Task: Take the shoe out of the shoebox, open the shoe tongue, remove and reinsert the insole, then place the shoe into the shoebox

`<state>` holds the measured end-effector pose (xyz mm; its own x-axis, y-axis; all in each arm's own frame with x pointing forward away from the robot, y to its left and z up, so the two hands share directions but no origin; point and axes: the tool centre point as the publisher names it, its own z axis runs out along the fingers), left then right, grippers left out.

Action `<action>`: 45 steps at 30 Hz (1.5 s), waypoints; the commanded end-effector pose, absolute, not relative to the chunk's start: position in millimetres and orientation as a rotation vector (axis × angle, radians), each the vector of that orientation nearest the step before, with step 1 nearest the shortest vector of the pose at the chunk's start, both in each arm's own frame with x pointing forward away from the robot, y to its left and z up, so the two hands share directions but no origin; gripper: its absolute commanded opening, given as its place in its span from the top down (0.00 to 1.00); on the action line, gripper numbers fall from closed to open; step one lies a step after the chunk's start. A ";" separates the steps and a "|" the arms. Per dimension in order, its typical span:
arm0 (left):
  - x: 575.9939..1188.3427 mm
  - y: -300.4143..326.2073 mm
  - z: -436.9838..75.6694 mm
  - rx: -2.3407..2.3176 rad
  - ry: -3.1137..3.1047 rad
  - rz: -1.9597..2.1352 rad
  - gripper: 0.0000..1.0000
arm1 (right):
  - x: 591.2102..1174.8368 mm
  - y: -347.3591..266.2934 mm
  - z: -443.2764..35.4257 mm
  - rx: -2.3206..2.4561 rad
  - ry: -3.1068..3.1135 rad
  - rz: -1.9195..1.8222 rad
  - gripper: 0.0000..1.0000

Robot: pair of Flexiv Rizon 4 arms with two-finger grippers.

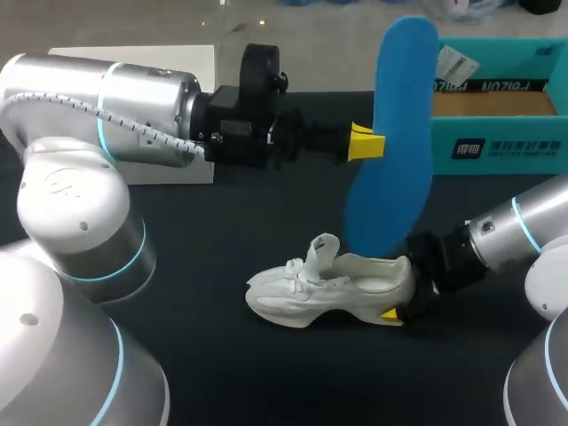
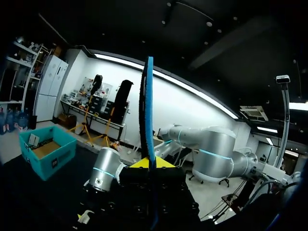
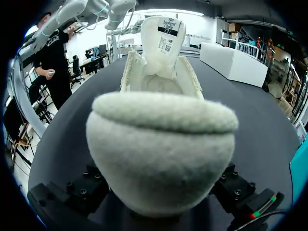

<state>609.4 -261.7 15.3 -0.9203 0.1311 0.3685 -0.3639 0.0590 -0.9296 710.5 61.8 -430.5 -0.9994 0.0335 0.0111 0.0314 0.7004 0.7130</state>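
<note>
The white shoe (image 1: 330,288) stands on the black table, toe pointing left, its tongue (image 1: 321,251) pulled up. My right gripper (image 1: 401,293) comes in from the right and is shut on the heel; one yellow fingertip (image 1: 390,314) lies against the heel's near side. In the right wrist view the fuzzy heel (image 3: 162,144) fills the space between the fingers, with the tongue (image 3: 163,33) ahead. My left gripper (image 1: 366,143) is shut on the blue insole (image 1: 399,133), holding it upright above the shoe. The left wrist view shows the insole (image 2: 146,101) edge-on between the yellow tips (image 2: 149,162).
The open teal shoebox (image 1: 497,146) stands at the back right of the table, also in the left wrist view (image 2: 48,155). A white flat box (image 1: 151,55) lies at the back left, behind my left arm. Bare black tabletop lies in front of the shoe.
</note>
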 end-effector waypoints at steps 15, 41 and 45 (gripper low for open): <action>557.7 -245.8 9.7 0.310 -1.861 1.836 1.00 | 710.6 63.4 -431.6 0.056 2.895 1.209 1.00; 567.9 -215.8 -4.0 0.335 -1.893 1.831 1.00 | 710.6 63.4 -431.6 0.056 2.895 1.209 1.00; 567.9 -215.8 -4.0 0.335 -1.893 1.831 1.00 | 710.6 63.4 -431.6 0.056 2.895 1.209 1.00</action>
